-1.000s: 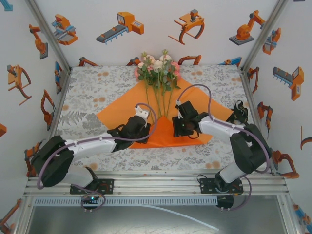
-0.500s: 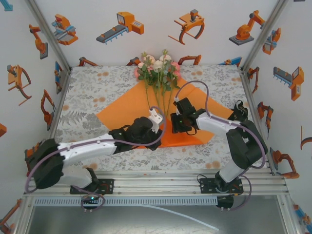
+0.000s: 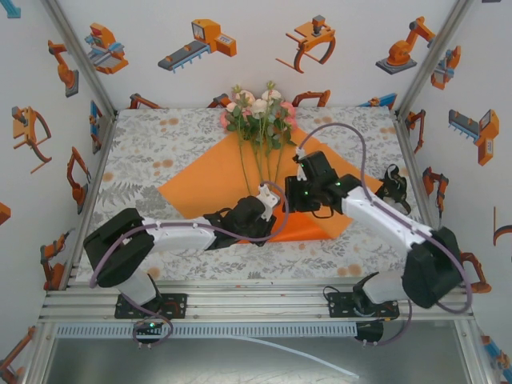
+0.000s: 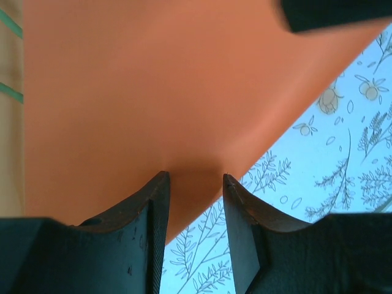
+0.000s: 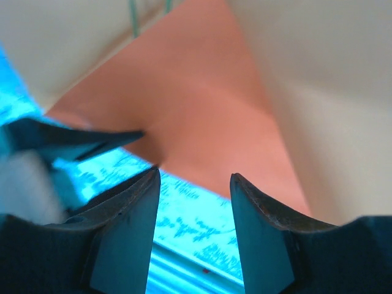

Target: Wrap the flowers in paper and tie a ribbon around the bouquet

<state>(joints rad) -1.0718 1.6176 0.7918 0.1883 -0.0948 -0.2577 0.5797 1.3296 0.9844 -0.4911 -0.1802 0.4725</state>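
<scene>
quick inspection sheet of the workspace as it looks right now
surface: grey leaf-print tablecloth, lying flat
job's things: flowers lying on the orange paper, heads toward the far wall, not yet wrapped; black ribbon bunched at the right edge, untied
clutter: nothing seen
hands: left hand open, paper's near edge between its fingers; right hand open, over the paper's near edge
cables: purple-grey cables loop along both arms
surroundings: white walls with orange robot cartoons

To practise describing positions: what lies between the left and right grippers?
The orange paper lies between the left gripper and right gripper, as the top view shows.
</scene>
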